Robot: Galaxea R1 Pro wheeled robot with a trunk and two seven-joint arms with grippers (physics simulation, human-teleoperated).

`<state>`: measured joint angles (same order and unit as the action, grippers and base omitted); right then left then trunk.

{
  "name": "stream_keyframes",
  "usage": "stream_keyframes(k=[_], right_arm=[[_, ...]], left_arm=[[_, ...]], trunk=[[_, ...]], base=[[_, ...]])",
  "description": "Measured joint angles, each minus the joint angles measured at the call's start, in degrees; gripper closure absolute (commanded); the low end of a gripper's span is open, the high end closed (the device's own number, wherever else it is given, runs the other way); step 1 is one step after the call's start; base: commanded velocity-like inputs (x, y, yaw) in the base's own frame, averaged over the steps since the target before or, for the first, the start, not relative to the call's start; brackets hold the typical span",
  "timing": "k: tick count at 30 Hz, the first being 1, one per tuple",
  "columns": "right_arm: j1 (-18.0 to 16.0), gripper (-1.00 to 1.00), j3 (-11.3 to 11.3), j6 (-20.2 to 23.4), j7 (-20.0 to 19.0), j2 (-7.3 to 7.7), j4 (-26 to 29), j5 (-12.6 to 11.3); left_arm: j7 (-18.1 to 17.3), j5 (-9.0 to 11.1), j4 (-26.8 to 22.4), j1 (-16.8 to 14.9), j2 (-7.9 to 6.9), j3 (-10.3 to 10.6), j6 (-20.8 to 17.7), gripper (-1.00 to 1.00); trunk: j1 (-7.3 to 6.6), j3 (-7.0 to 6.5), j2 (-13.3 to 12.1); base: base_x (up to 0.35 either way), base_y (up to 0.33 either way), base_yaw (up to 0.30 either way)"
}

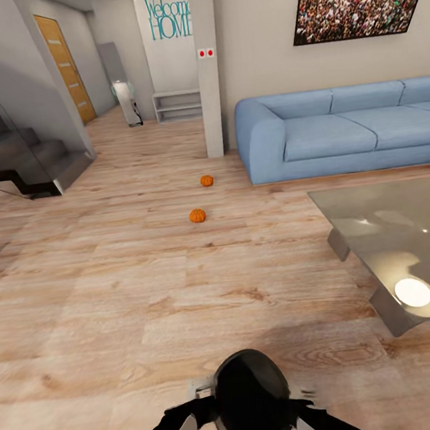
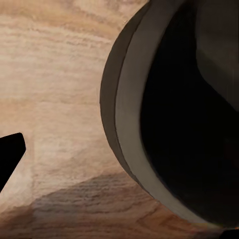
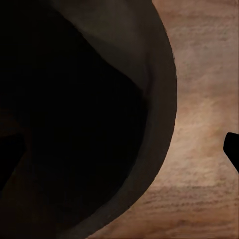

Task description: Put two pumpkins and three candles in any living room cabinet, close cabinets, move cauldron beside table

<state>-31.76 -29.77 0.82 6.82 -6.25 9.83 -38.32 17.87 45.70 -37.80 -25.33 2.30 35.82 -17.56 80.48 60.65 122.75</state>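
The dark cauldron (image 1: 251,399) hangs close in front of me between both arms, its mouth facing up. My left gripper (image 1: 206,404) and right gripper (image 1: 300,403) flank its sides. In the left wrist view one black finger (image 2: 10,159) stands apart from the cauldron's wall (image 2: 112,99). In the right wrist view a finger (image 3: 233,149) likewise sits off the cauldron's rim (image 3: 167,99). Two orange pumpkins (image 1: 197,215) (image 1: 207,180) lie on the wood floor ahead. The glossy grey table (image 1: 377,222) stands at the right. The candles and the cabinet are out of view.
A blue sofa (image 1: 346,128) runs along the far right wall behind the table. A pillar (image 1: 208,74) stands beyond the pumpkins, a dark staircase (image 1: 20,158) at the left, and a hallway with a low shelf (image 1: 178,105) behind. Wide wood floor lies between.
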Motion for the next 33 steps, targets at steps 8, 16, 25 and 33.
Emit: stream_keyframes(k=[8, 16, 25, 33], right_arm=[[-1.86, -1.00, 0.02, 7.94, 5.01, 0.06, 7.40, 0.04], [-1.95, -1.00, 0.08, 8.12, 6.76, 1.25, 7.58, -0.10], [-1.96, -1.00, 0.32, 7.93, 7.04, 1.80, 7.12, -0.19], [-1.96, -1.00, 0.46, 7.72, 7.06, 2.31, 7.01, -0.23]], left_arm=[[4.57, 0.38, -0.50, -3.84, 0.15, -0.37, -5.37, -1.00], [5.68, 0.40, -0.70, -4.60, 0.63, -0.64, -5.76, -1.00], [5.79, 0.17, -0.69, -4.68, 1.07, -0.65, -5.77, -1.00], [5.86, -0.15, -0.69, -4.68, 1.38, -0.65, -5.77, -1.00]], trunk=[[1.10, 0.90, 2.00], [2.86, 2.34, 5.21], [4.83, 3.95, 8.82], [6.59, 5.39, 12.03]], base=[[0.000, 0.000, 0.000], [0.000, 0.000, 0.000], [0.000, 0.000, 0.000], [0.000, 0.000, 0.000]])
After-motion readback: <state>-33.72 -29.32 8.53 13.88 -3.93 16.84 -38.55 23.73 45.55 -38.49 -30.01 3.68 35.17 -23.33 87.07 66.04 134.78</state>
